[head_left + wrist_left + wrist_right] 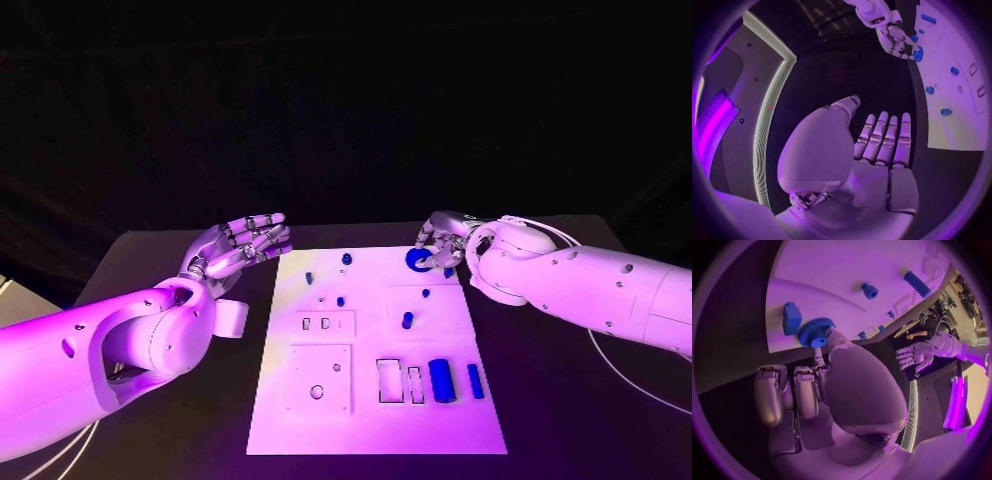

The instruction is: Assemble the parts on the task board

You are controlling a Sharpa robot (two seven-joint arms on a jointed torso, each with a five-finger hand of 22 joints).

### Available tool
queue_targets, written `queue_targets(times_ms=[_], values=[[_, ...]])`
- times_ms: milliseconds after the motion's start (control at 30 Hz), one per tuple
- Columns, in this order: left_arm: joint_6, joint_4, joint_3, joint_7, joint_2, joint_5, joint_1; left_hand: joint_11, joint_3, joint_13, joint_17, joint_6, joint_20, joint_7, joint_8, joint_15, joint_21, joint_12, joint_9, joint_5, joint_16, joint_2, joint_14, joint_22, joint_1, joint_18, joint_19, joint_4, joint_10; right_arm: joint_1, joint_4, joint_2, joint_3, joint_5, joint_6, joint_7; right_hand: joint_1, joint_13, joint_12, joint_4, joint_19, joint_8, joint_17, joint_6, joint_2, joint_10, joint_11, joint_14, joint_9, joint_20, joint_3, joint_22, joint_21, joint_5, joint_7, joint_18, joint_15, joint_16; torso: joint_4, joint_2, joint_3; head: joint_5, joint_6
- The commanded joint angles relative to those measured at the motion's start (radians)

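The white task board (375,425) lies in the middle of the black table. My right hand (447,238) hovers over the board's far right corner and pinches a blue gear (420,260) between thumb and a finger; the right wrist view shows the gear (815,332) close beside a blue block (791,318) on the board (829,270). My left hand (238,245) is raised off the board's far left corner, open, palm (879,160) bare and fingers straight. Two blue bars (441,381) lie near the board's right edge. Small blue pegs (346,258) dot its far half.
Square plates (320,378) and narrow slots (389,380) are set into the board's near half. Another blue peg (407,320) stands mid-board. A thin cable (623,372) hangs under my right arm. Dark table (577,430) surrounds the board on both sides.
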Motion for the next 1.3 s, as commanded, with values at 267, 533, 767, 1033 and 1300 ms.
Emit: queue_targets(times_ms=[267, 533, 767, 1033, 1300], values=[[0.03, -0.001, 0.001, 0.009, 0.005, -0.006, 0.001, 0.001, 0.001, 0.001, -0.002, -0.002, 0.0, 0.097, 0.0, -0.001, -0.006, -0.004, -0.001, -0.004, -0.004, 0.004, 0.001, 0.0, -0.01, -0.006, -0.004, -0.005, 0.002, -0.001, 0.127, -0.01, -0.001, -0.266, -0.142, 0.004, -0.01, 0.165, 0.01, -0.004, 0.071, 0.015, 0.191, 0.032, -0.032, 0.012, -0.01, 0.09, 0.001, -0.008, 0.037, 0.213, 0.028, 0.002, -0.014, -0.02, -0.011, 0.006, -0.005, -0.002, 0.0011, 0.001, 0.008], [0.032, -0.001, 0.001, 0.009, 0.008, -0.007, 0.001, 0.002, 0.002, 0.001, -0.003, -0.003, 0.0, 0.1, 0.0, 0.0, -0.006, -0.005, -0.001, -0.004, -0.006, 0.004, 0.0, 0.0, -0.011, -0.006, -0.004, -0.005, 0.001, 0.005, 0.187, 0.036, -0.001, -0.348, -0.172, -0.003, -0.011, 0.168, 0.013, -0.004, 0.077, 0.016, 0.192, 0.036, -0.038, 0.016, -0.011, 0.091, 0.001, -0.009, 0.052, 0.222, 0.037, 0.002, -0.016, -0.023, -0.012, 0.006, -0.0016, -0.001, 0.0, 0.0, 0.013], [0.033, 0.002, 0.001, 0.007, 0.012, -0.007, 0.001, 0.002, 0.002, 0.001, -0.003, -0.004, 0.0, 0.101, -0.001, 0.0, -0.006, -0.006, -0.001, -0.004, -0.006, 0.004, 0.0, 0.0, -0.011, -0.006, -0.004, -0.005, 0.001, 0.003, 0.164, 0.114, -0.006, -0.401, -0.174, -0.008, -0.012, 0.169, 0.013, -0.004, 0.078, 0.015, 0.192, 0.036, -0.04, 0.016, -0.011, 0.091, 0.0, -0.01, 0.056, 0.225, 0.04, 0.002, -0.016, -0.024, -0.012, 0.006, -0.0006, 0.002, -0.0004, 0.002, 0.017], [0.035, 0.006, 0.001, 0.005, 0.013, -0.011, 0.002, 0.002, 0.003, 0.001, -0.004, -0.004, 0.0, 0.102, -0.001, 0.0, -0.007, -0.006, -0.001, -0.003, -0.008, 0.004, -0.001, 0.0, -0.01, -0.006, -0.006, -0.007, 0.001, -0.018, 0.095, 0.185, -0.013, -0.423, -0.193, 0.0, -0.012, 0.169, 0.013, -0.005, 0.08, 0.014, 0.192, 0.035, -0.043, 0.017, -0.012, 0.091, -0.001, -0.01, 0.065, 0.228, 0.043, 0.002, -0.016, -0.024, -0.013, 0.006, 0.0023, 0.002, -0.0003, 0.008, 0.013], [0.034, 0.004, 0.001, 0.005, 0.015, -0.013, 0.002, 0.003, 0.003, 0.001, -0.004, -0.005, 0.0, 0.102, -0.001, 0.0, -0.007, -0.007, -0.001, -0.003, -0.008, 0.003, 0.0, 0.0, -0.01, -0.006, -0.006, -0.008, 0.001, -0.04, 0.045, 0.22, -0.014, -0.418, -0.186, 0.017, -0.012, 0.169, 0.014, -0.006, 0.081, 0.014, 0.192, 0.035, -0.045, 0.017, -0.012, 0.091, -0.001, -0.01, 0.069, 0.229, 0.044, 0.002, -0.016, -0.025, -0.013, 0.006, -0.0011, 0.002, 0.0003, 0.016, 0.005]])
